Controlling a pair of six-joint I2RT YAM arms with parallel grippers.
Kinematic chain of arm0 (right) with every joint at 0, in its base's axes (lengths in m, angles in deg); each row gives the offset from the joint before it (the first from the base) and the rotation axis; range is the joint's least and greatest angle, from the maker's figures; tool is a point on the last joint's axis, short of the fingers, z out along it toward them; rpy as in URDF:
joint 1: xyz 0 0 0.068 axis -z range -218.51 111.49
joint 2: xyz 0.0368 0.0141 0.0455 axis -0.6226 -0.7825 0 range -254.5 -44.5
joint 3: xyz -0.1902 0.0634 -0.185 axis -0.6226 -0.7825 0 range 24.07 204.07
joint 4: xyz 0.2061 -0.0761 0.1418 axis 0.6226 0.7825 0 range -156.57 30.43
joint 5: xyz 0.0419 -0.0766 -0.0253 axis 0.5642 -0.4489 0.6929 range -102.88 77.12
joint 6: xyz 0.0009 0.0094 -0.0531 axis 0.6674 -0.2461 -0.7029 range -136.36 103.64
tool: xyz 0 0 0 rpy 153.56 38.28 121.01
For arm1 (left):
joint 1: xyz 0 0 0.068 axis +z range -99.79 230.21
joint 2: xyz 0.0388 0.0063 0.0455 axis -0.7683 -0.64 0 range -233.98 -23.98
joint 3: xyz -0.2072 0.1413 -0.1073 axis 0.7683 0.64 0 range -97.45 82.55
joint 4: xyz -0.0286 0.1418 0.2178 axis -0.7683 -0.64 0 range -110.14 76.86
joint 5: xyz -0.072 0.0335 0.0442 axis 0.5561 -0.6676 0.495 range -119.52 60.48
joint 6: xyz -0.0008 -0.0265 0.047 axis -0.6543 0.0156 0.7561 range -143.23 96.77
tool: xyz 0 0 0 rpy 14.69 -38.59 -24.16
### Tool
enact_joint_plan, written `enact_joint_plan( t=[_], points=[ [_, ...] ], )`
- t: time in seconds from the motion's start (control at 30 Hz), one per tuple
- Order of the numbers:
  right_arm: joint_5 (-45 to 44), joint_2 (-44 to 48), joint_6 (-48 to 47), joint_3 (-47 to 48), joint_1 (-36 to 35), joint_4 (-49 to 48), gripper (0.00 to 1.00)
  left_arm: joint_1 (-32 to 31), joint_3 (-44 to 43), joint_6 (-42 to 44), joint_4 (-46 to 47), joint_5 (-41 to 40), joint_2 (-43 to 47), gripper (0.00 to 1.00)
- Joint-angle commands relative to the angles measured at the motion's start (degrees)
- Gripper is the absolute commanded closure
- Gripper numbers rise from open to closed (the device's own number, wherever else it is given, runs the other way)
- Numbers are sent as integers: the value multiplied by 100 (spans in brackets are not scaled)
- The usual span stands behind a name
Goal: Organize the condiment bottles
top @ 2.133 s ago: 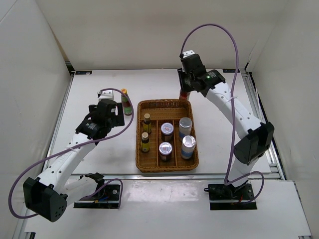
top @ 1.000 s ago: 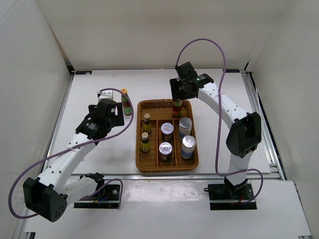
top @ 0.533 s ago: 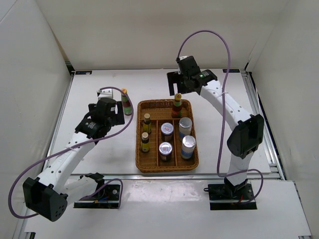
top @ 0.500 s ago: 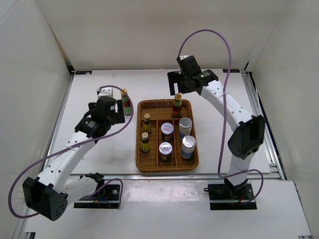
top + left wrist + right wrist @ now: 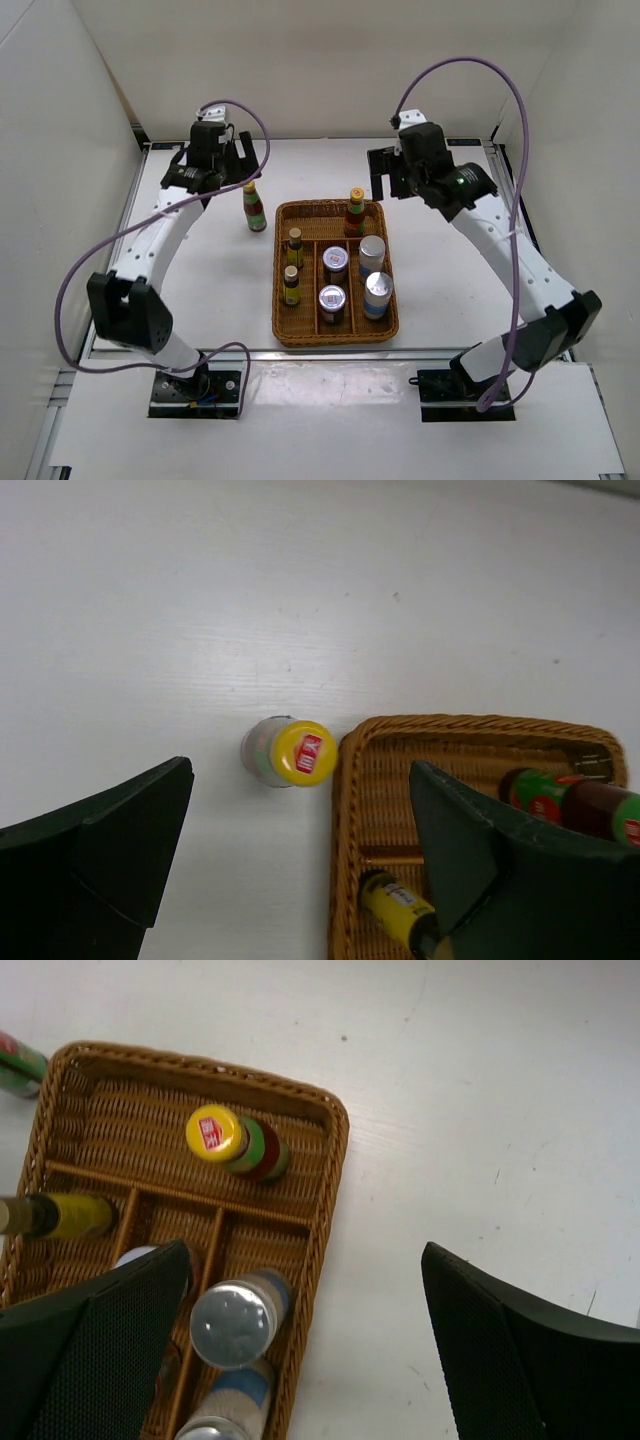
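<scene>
The stray sauce bottle [image 5: 290, 752] is framed, seemingly for pickup, beneath the left gripper [image 5: 300, 825], parted and empty like the right gripper [image 5: 305, 1305].

The white table [image 5: 450, 270] carries a wicker tray [image 5: 335, 338] and one sauce bottle [image 5: 255, 208] (upright, just beside it).

Your left arm [image 5: 160, 235] is stretched far forward along the left side, elbow low near its base, and your left gripper [image 5: 213, 170] points slantwise with the jaws spread wide. Your right arm [image 5: 500, 240] arcs from a low elbow at the right toward the far middle. Your right gripper [image 5: 392, 178] also points slantwise, jaws wide apart.
</scene>
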Motion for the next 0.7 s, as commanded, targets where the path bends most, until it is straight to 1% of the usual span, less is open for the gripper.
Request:
enact_joint_plan(
  t=[0.0, 0.17, 0.33, 0.53, 0.67],
  points=[
    [200, 469, 78, -245, 41, 44, 0, 215, -224, 68, -128, 606, -394, 0],
    [253, 892, 131, -377, 41, 211, 0, 268, -224, 322, 3, 500, -754, 0],
    [324, 1191, 254, -509, 41, 264, 0, 268, -277, 376, 57, 439, -1027, 1],
    [376, 1305, 368, -790, 41, 369, 0, 268, -277, 428, 109, 439, -1291, 18],
    [376, 1410, 368, -790, 41, 422, 0, 268, -338, 533, 162, 386, -1291, 24]
  ],
)
